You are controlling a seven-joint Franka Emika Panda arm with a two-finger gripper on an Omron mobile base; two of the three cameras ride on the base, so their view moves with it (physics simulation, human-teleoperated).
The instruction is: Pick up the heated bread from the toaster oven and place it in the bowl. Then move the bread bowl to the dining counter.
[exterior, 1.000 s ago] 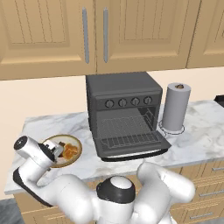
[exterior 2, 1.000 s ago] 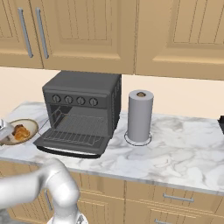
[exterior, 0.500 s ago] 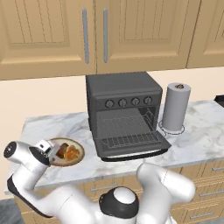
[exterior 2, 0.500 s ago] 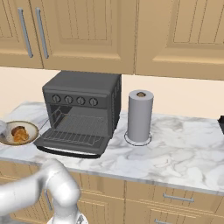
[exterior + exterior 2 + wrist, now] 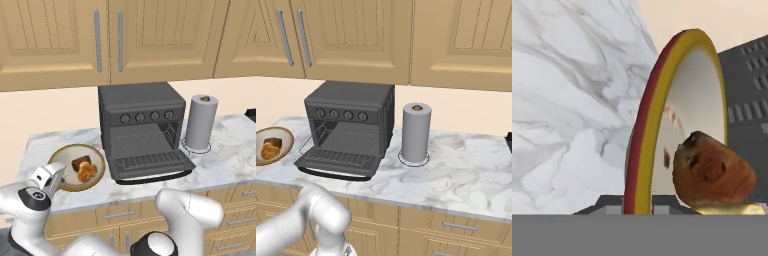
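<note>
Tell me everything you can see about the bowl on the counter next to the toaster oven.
The bowl is a shallow round dish with a tan-brown rim and pale cream inside, looking like glazed ceramic. It sits on the marble counter just left of the toaster oven's open door. Inside lie the golden-orange heated bread and a dark brown chunk. The gripper is shut on its near rim.

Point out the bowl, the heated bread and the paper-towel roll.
bowl (image 5: pixel 56 156): left base view, far-left rim.
heated bread (image 5: pixel 87 172): left base view, middle of the golden lump.
paper-towel roll (image 5: pixel 416 132): right base view, middle of its side.
</note>
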